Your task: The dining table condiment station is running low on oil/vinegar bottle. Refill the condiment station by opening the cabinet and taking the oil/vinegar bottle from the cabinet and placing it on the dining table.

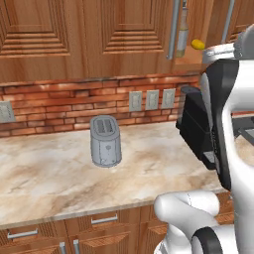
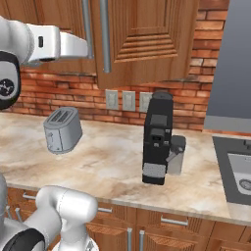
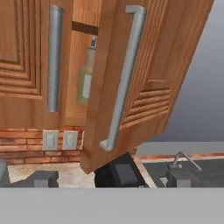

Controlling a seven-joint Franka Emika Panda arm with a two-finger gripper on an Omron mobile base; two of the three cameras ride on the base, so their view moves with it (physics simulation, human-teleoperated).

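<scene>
Hand view, cabinet [image 3: 144, 65] door ajar, oil/vinegar bottle [image 3: 86, 74] inside the gap, coffee machine [image 3: 120, 173] below, gripper state unclear

- No text, brand, number or sign could be read anywhere in the three views.
- The oil/vinegar bottle [image 3: 86, 74] inside the cabinet [image 3: 131, 87] carried a pale label patch, but no lettering on it could be made out.
- The robot arm's dark joint cap in the right base view bore a small white mark, too small to read.
- The coffee machine [image 2: 158, 142] near the counter's back edge showed no legible marking.
</scene>
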